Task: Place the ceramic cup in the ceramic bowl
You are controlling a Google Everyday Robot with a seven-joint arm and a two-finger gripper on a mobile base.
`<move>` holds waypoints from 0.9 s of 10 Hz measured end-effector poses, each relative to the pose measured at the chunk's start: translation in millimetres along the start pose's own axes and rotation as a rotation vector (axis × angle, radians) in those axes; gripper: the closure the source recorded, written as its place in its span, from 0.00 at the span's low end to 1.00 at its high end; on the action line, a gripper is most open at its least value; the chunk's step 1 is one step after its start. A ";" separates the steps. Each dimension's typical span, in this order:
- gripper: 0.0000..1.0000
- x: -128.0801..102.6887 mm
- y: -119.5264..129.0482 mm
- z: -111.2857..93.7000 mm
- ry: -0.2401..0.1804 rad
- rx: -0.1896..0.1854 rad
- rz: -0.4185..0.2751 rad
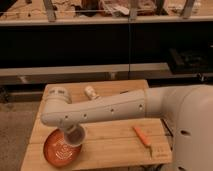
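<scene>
The ceramic bowl (pixel 56 148) is a wide orange-red dish with a pale pattern at its centre, at the front left of the wooden table (pixel 112 145). The ceramic cup (pixel 75 135), whitish-grey with a dark inside, hangs tilted over the bowl's right rim. My gripper (pixel 70 131) is at the end of the white arm that reaches across the table from the right, and it sits right at the cup, over the bowl's right side. The arm hides the gripper's fingers.
A thin orange stick-like object (pixel 141 136) lies on the table's right part. A small cream-white lumpy object (pixel 90 92) sits near the table's back edge. Dark shelving stands behind the table. My white body fills the right foreground.
</scene>
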 end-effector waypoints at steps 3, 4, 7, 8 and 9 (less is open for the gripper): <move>1.00 1.2 0.9 1.5 -0.001 0.006 -0.005; 1.00 1.3 1.0 1.5 -0.001 0.008 -0.006; 1.00 0.8 0.2 1.9 -0.003 0.012 -0.006; 1.00 1.3 0.0 2.3 -0.003 0.014 -0.008; 1.00 2.0 0.2 2.1 -0.003 0.015 -0.009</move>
